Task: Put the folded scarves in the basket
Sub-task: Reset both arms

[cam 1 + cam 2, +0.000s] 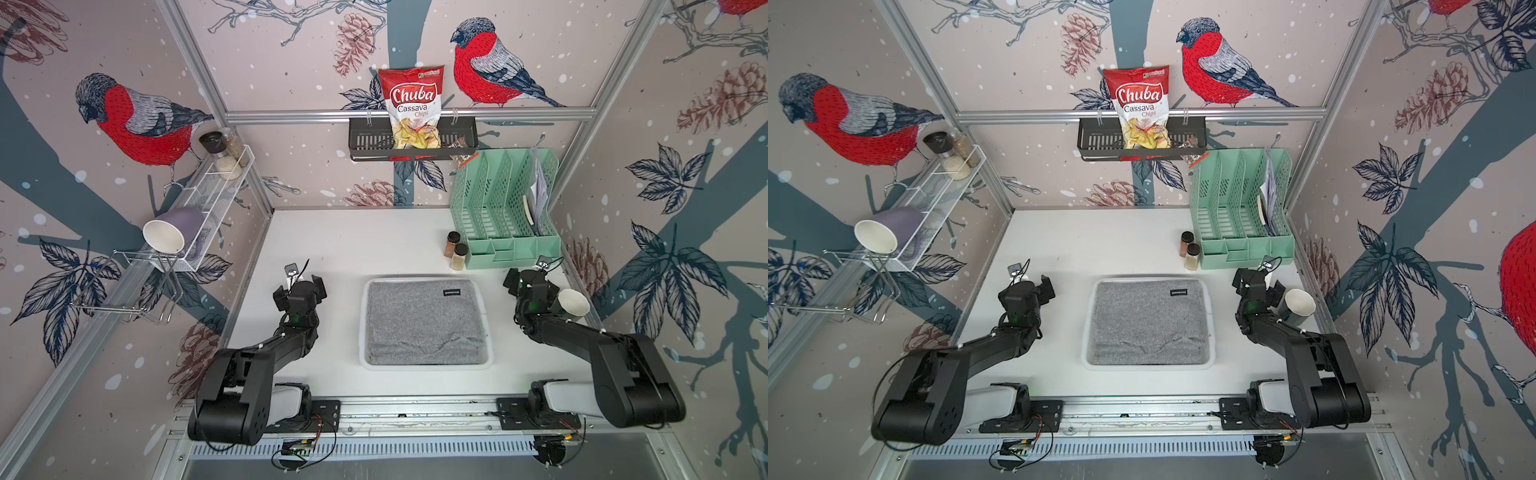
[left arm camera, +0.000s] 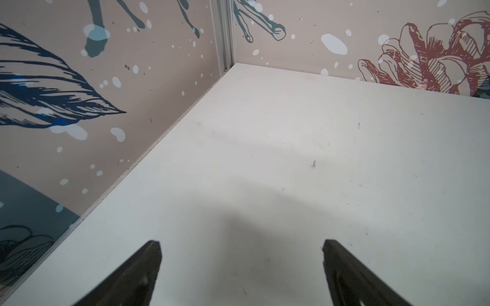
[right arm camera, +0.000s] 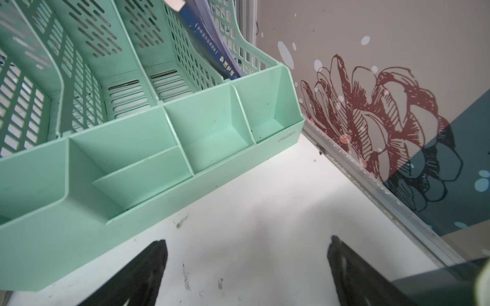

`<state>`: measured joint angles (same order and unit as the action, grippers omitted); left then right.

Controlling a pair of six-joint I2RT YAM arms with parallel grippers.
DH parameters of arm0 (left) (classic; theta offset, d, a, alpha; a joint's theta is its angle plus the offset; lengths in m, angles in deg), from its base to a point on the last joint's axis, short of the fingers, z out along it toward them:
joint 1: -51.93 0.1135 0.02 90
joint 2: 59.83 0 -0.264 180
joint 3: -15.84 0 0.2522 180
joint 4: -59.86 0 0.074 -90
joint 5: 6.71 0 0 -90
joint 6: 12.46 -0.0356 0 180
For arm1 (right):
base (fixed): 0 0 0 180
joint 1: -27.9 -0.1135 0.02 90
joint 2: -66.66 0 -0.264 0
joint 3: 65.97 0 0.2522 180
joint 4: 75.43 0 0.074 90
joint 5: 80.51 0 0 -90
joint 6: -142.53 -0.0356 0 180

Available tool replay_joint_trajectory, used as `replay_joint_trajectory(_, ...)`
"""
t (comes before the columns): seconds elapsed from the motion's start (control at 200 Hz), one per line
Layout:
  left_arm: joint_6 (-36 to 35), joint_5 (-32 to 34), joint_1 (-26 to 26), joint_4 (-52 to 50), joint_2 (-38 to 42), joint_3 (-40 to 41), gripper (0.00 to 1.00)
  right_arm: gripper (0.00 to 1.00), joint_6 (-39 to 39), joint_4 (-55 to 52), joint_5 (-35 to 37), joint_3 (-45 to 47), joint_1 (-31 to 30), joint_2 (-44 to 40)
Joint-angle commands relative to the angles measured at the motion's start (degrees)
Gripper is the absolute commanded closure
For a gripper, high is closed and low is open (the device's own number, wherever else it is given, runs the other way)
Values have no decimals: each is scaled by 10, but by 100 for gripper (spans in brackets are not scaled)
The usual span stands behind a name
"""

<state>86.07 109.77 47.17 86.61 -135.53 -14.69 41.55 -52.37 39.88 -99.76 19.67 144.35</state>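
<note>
The folded grey scarf [image 1: 424, 322] [image 1: 1148, 322], with a small black label, lies flat inside the shallow white basket [image 1: 426, 367] [image 1: 1086, 332] at the middle of the table in both top views. My left gripper [image 1: 298, 284] [image 1: 1027, 286] hovers to the left of the basket, open and empty; in the left wrist view it [image 2: 241, 246] points at bare table near the back left corner. My right gripper [image 1: 532, 278] [image 1: 1258, 279] hovers to the right of the basket, open and empty, and it [image 3: 248, 246] faces the organiser's front.
A mint-green file organiser [image 1: 505, 216] [image 3: 132, 164] stands at the back right, with two spice jars [image 1: 456, 249] beside it. A dark cup [image 1: 572, 305] sits close by the right wrist. A black wall rack [image 1: 411, 143] holds a chips bag. A wire shelf with a mug [image 1: 174, 235] hangs on the left wall.
</note>
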Motion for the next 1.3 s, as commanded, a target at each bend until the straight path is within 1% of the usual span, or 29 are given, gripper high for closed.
replay_joint_trajectory(0.0,-33,-23,3,142,-37,-12,2,0,83,214,10,42,-8,18)
replay_joint_trajectory(0.05,-40,-21,4,180,-55,-10,2,0,96,246,-5,51,-11,17)
replay_joint_trajectory(0.1,-38,-19,5,191,-76,-13,2,0,88,289,-17,68,-8,20)
replay_joint_trajectory(0.15,-44,-26,6,235,-98,-3,2,0,85,311,-22,76,-5,28)
replay_joint_trajectory(0.205,-44,-40,6,214,-91,-6,2,0,82,346,-32,89,-1,46)
replay_joint_trajectory(0.26,-48,-41,5,249,-91,11,2,0,87,420,-39,115,3,64)
replay_joint_trajectory(0.305,-47,-42,5,254,-84,20,2,0,67,431,-40,126,11,66)
replay_joint_trajectory(0.325,-49,-44,5,272,-84,28,2,0,57,431,-39,131,15,70)
replay_joint_trajectory(0.37,-50,-51,5,294,-85,42,2,0,58,508,-46,153,24,93)
replay_joint_trajectory(0.395,-47,-43,5,313,-93,51,2,0,62,538,-46,159,25,104)
replay_joint_trajectory(0.425,-51,-41,5,382,-118,70,2,0,68,553,-44,161,22,111)
replay_joint_trajectory(0.445,-57,-42,5,422,-131,81,2,0,71,548,-42,159,19,110)
replay_joint_trajectory(0.465,-58,-43,5,434,-135,84,2,0,73,536,-40,155,15,107)
replay_joint_trajectory(0.48,-58,-44,4,425,-130,82,2,0,74,523,-40,152,13,102)
replay_joint_trajectory(0.535,-48,-51,4,329,-99,60,2,0,71,462,-42,136,11,83)
replay_joint_trajectory(0.565,-54,-49,4,357,-114,61,2,0,66,434,-51,126,14,79)
replay_joint_trajectory(0.6,-59,-50,3,377,-127,61,2,0,67,428,-58,117,19,86)
replay_joint_trajectory(0.62,-58,-51,4,364,-126,55,2,0,65,423,-53,111,20,92)
replay_joint_trajectory(0.67,-48,-54,6,278,-112,23,2,0,60,397,-55,92,26,99)
replay_joint_trajectory(0.695,-49,-62,10,301,-119,30,2,0,55,382,-63,87,30,97)
replay_joint_trajectory(0.72,-49,-57,10,322,-123,36,2,0,49,373,-70,85,37,92)
replay_joint_trajectory(0.765,-46,-59,11,295,-114,30,2,0,39,349,-78,79,44,88)
replay_joint_trajectory(0.785,-44,-59,11,288,-113,28,2,0,39,349,-80,78,45,89)
replay_joint_trajectory(0.83,-47,-57,11,311,-120,34,2,0,41,358,-79,80,45,91)
replay_joint_trajectory(0.88,-44,-60,12,290,-113,28,2,0,41,356,-79,79,45,91)
replay_joint_trajectory(0.93,-46,-58,12,306,-118,32,2,0,40,354,-79,79,45,91)
replay_joint_trajectory(0.98,-45,-59,12,292,-114,29,2,0,40,354,-79,79,45,90)
replay_joint_trajectory(1.296,-46,-59,12,300,-115,32,2,0,41,356,-79,82,44,88)
